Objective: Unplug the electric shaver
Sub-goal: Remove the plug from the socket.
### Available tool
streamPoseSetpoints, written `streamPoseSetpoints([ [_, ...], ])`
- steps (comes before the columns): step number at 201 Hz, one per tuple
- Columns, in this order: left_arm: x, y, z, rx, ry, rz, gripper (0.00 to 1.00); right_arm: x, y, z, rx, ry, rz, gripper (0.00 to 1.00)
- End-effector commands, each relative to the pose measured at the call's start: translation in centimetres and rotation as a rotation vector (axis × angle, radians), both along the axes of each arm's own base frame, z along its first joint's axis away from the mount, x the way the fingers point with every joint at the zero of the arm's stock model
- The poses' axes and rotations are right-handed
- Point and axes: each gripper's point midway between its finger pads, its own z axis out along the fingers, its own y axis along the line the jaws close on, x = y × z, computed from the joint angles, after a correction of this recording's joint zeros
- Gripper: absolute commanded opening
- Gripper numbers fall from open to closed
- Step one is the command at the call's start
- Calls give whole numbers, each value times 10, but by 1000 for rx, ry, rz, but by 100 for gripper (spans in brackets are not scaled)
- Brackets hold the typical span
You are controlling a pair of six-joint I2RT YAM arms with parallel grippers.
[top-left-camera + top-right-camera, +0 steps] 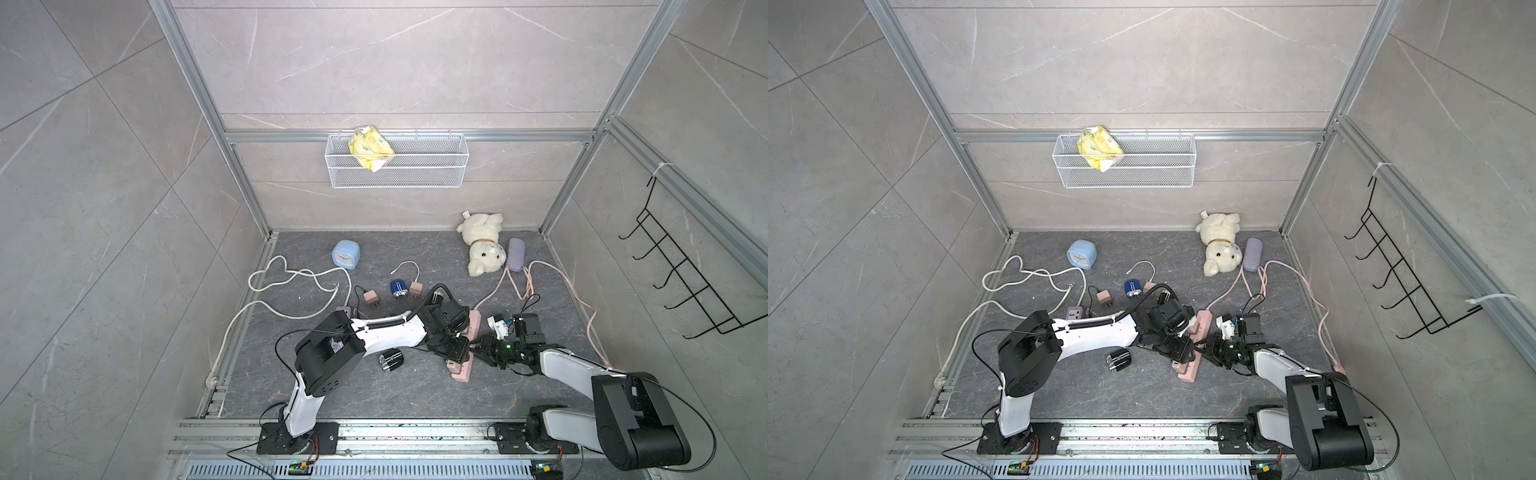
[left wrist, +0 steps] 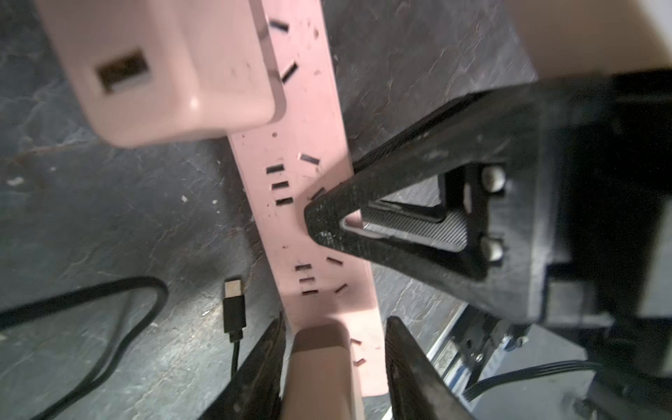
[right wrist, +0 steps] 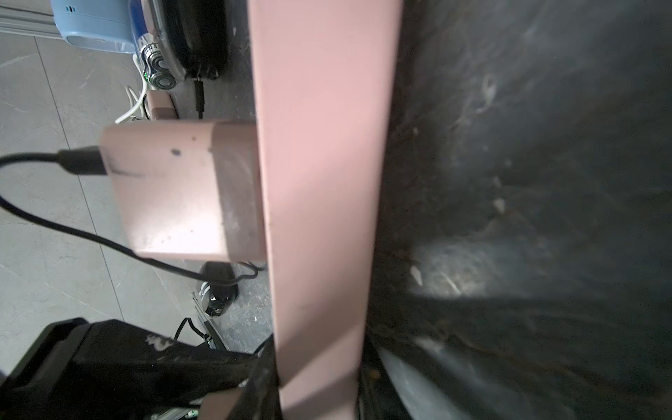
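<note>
Top views both show dark floor (image 1: 395,395), tiled walls (image 1: 395,62).

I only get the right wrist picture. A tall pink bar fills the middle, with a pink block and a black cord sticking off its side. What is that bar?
Observer: A power strip, which you see from its side. The left wrist view shows its face, full of socket slots.
Visitor: And the black shape at my picture's bottom?
Observer: The left gripper. Its open fingers stand either side of a second adapter at the strip's near end.
Visitor: What is my arm doing?
Observer: The right gripper clamps the strip. Its upper finger lies on the socket face, between that adapter and your pink block.
</note>
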Motion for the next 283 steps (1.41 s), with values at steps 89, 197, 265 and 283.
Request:
streamPoseSetpoints([
  [89,-8,6,33,14,9,-65,56,24,-16,3,-162,-48,-14,4],
  [197,-14,15,8,80,95,-92,53,22,-17,9,-185,-62,0,4],
  [265,0,30,16,150,49,-72,75,21,-17,13,-193,-77,10,4],
  [283,1,28,17,142,52,-72,77,20,-17,13,-193,-79,11,4],
])
